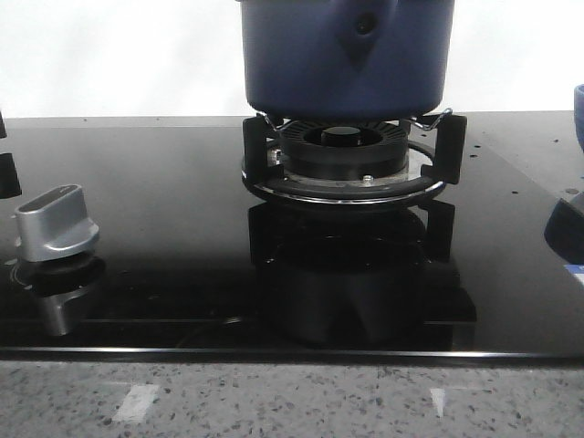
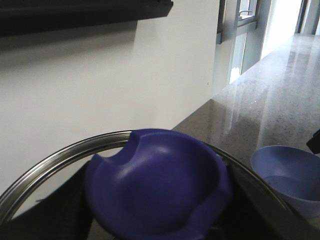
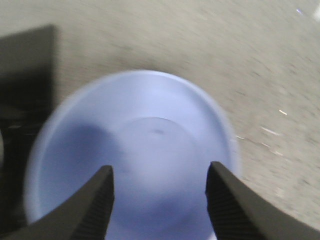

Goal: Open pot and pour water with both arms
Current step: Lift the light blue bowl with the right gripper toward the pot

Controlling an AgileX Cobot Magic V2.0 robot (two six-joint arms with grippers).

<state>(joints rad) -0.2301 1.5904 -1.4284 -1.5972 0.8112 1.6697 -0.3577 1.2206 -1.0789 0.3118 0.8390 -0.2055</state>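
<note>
The black glass surface (image 1: 164, 228) of the cooktop spreads widest in the front view, with a speckled stone counter (image 1: 292, 401) along its near edge. On it, the pot (image 1: 347, 55) sits atop the black burner grate (image 1: 351, 160), towards the back and a little right of centre; its dark navy side faces me, the teardrop bracket with its small hole showing near the top. Its upper part is cut off by the frame.

In my left wrist view a rounded blue-purple knob (image 2: 157, 185) fills the lower middle, very close to the camera, with a steel rim (image 2: 55, 162) curving around behind it. My left fingers are visible there as dark shapes on both sides of the knob, clamped on it.

My right fingers (image 3: 160, 200) stand spread apart, holding nothing, directly above the pale blue bowl (image 3: 145, 145), which rests on the speckled counter beside the cooktop's dark edge. That view is blurred.

The same bowl appears off to one side in the left wrist view. A silver control dial (image 1: 57, 224) stands at the cooktop's left front.
</note>
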